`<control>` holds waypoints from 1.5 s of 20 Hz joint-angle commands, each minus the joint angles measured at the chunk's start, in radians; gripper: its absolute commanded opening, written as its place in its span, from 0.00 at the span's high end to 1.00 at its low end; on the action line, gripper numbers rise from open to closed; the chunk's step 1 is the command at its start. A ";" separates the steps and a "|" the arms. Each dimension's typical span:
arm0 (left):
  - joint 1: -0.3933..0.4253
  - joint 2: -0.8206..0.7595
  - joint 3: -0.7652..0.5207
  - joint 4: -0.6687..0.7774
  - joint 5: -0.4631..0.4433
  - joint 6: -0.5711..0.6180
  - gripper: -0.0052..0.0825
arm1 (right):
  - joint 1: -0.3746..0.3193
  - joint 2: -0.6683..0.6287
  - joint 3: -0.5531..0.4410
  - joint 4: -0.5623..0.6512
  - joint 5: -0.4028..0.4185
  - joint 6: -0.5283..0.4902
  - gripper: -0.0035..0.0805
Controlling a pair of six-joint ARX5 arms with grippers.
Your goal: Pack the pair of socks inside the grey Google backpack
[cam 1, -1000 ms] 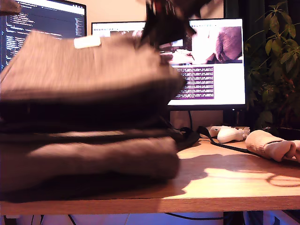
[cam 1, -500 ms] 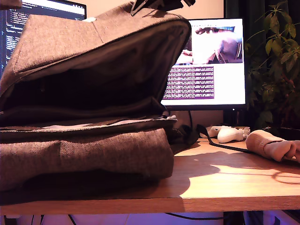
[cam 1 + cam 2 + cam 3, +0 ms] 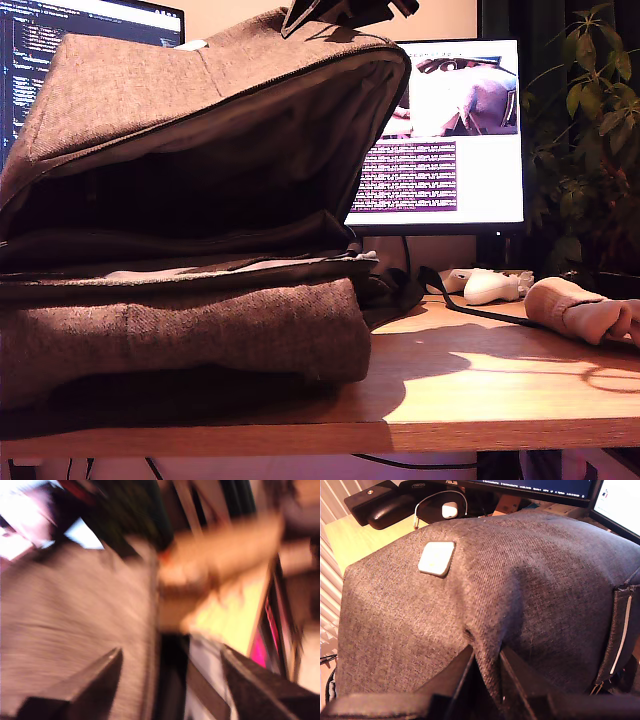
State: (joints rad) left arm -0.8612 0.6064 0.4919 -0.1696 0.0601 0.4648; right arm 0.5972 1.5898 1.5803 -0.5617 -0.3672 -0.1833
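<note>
The grey Google backpack [image 3: 180,330] lies on the desk and fills the exterior view's left. Its top flap [image 3: 200,90] is held up, so the dark inside shows. My second gripper [image 3: 345,12] [image 3: 486,656] is shut on a pinched fold of that flap, near the white patch [image 3: 436,558]. The pair of socks [image 3: 580,310], a pale peach bundle, rests on the desk at the exterior view's right, apart from the bag. The first wrist view is badly blurred; in it my first gripper [image 3: 170,680] is open beside grey fabric [image 3: 75,610], with nothing between its fingers.
A white controller-like gadget [image 3: 490,287] and a black strap [image 3: 470,305] lie between bag and socks. Monitors [image 3: 440,130] stand behind, and a plant [image 3: 585,130] is at the exterior view's right. The wooden desk [image 3: 480,390] shows bare in front of the socks.
The backpack's flap has been lifted from nearly flat to wide open by my second gripper over the past second. In the last half second it barely moved. The socks stayed put.
</note>
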 commanded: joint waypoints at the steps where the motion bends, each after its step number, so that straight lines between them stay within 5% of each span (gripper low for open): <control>1: -0.048 0.053 0.003 0.073 -0.116 0.069 0.21 | 0.011 -0.022 0.049 0.039 -0.007 0.003 0.97; 6: -0.148 0.214 0.003 0.259 -0.326 0.202 0.15 | 0.011 -0.022 0.049 0.040 -0.007 0.002 0.97; 17: -0.155 0.508 0.004 0.682 -0.661 0.430 0.16 | 0.011 -0.022 0.049 0.039 -0.008 0.002 0.97; 19: -0.155 0.505 0.006 0.721 -0.698 0.454 0.35 | 0.011 -0.022 0.049 0.038 -0.008 0.003 0.97; 21: -0.158 0.487 0.008 0.723 -0.731 0.460 0.83 | 0.011 -0.022 0.049 0.032 -0.008 0.002 0.97; 22: -0.162 0.477 0.008 0.724 -0.731 0.486 0.97 | 0.011 -0.022 0.049 0.028 -0.008 0.003 0.97; 24: -0.177 0.459 0.013 0.711 -0.727 0.486 0.97 | 0.011 -0.022 0.049 0.009 -0.008 0.003 0.93; 28: -0.196 0.446 0.057 0.631 -0.727 0.486 0.97 | 0.011 -0.022 0.049 -0.056 -0.008 0.002 0.51; 30: -0.198 0.447 0.080 0.595 -0.727 0.486 0.97 | 0.011 -0.024 0.049 -0.095 -0.017 0.001 0.45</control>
State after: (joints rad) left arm -1.0607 1.0637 0.5282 0.4034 -0.6640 0.9493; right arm 0.5972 1.5898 1.6070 -0.6502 -0.3634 -0.1818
